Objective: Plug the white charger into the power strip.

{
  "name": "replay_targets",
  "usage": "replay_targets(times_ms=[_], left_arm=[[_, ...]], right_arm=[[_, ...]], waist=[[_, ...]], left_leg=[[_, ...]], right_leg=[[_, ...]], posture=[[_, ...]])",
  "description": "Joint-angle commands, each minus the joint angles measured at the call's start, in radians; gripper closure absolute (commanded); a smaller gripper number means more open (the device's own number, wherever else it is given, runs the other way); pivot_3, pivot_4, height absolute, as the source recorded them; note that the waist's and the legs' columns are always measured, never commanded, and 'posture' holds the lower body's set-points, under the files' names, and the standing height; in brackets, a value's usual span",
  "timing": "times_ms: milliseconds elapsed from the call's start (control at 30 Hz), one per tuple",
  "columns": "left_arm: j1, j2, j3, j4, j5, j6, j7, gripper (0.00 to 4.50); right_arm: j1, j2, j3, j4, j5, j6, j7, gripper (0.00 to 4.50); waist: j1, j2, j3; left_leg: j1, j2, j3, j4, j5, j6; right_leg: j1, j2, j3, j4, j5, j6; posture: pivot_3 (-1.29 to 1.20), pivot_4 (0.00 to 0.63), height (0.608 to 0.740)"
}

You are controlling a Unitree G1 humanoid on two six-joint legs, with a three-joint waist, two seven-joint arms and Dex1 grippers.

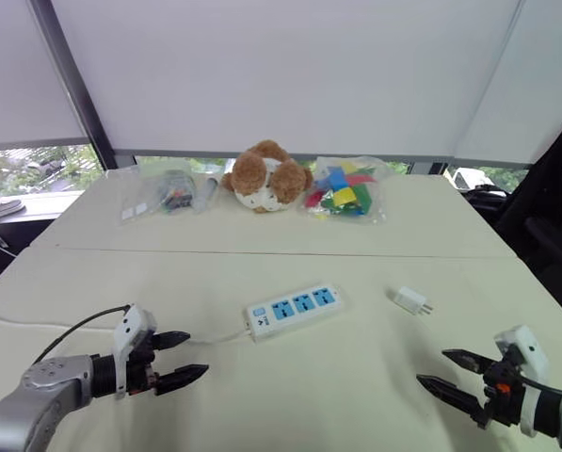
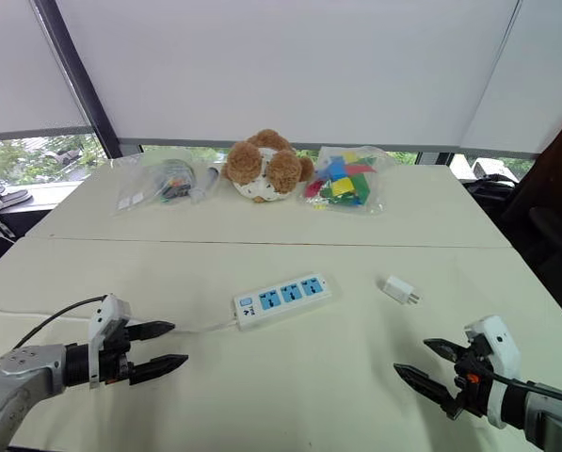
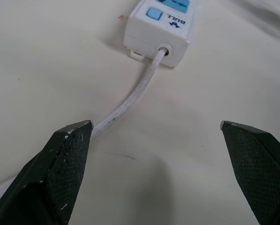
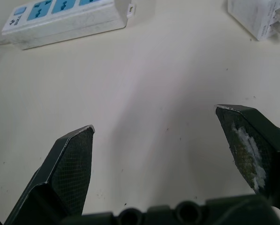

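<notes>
- The white charger lies flat on the table, right of the middle. It sits between the power strip and the table's right edge, with bare table between it and the strip.
- The right gripper hovers low by the front edge on the right side, fingers spread wide and empty. The charger lies ahead of it, a touch toward the table's middle, so the right arm looks like the obvious one for the pickup; it's clearly the nearer arm.
- The left gripper is also spread open with nothing in it, down by the front-left. It points at the cord end of the strip, and the white cord runs out from that end toward one of its fingers. It could probably steady the strip.
- The strip's long axis runs on a slant, cord end toward the front-left and far end toward the charger. Its three blue sockets face up.
- The charger itself is a small white block with rounded corners. Its metal prongs stick out of the end that faces the right edge, pointing away from the strip.
- So, as a guess, the prongs will need tipping downward before they can meet those upward-facing sockets.
</notes>
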Motion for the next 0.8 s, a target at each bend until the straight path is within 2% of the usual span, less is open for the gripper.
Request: replay_targets(times_ms=[33,167,333,533,800], left_arm=[[-0.078,0.015,0.006,0.0,0.004,-0.032,-0.02,0.0],[-0.251,0.007,-0.095,0.066,0.046,-0.08,-0.108,0.0],[-0.425,-0.076,-0.262,0.307,0.177,-0.279,-0.243,0.0],[-0.54,-0.226,-0.316,0.571,0.25,-0.473,-0.276,0.0],[-0.614,-0.373,-0.314,0.836,0.338,-0.654,-0.208,0.0]], right_arm=[[-0.026,-0.008,-0.037,-0.016,0.04,0.02,0.008,0.01],[-0.097,-0.067,-0.075,-0.052,0.134,0.106,0.021,0.01],[-0.185,-0.136,-0.051,-0.116,0.186,0.178,0.006,0.01],[-0.188,-0.122,-0.054,-0.172,0.21,0.223,-0.042,0.01],[-0.07,-0.104,-0.103,-0.238,0.206,0.229,-0.069,0.01]], waist=[[0.004,0.0,0.0],[0.015,0.0,0.0],[0.022,0.0,-0.001],[0.024,0.0,-0.001],[0.021,-0.001,-0.001]], left_leg=[[0.0,0.0,0.0,0.0,0.0,0.0],[0.0,0.0,-0.001,0.001,0.003,-0.004],[-0.001,-0.001,0.0,0.001,0.003,-0.004],[-0.002,0.0,-0.002,0.001,0.003,-0.004],[-0.002,0.0,-0.003,0.004,0.003,-0.004]], right_leg=[[0.0,0.0,0.0,0.0,0.0,0.0],[0.001,0.001,0.0,0.001,0.001,0.001],[0.0,0.001,0.0,0.001,0.002,0.003],[-0.001,0.003,0.0,0.001,0.004,0.008],[0.001,0.003,0.0,0.001,0.006,0.01]], posture=[[0.0,0.15,0.739],[0.0,0.15,0.739],[0.0,0.15,0.739],[0.0,0.15,0.739],[0.0,0.15,0.739]])
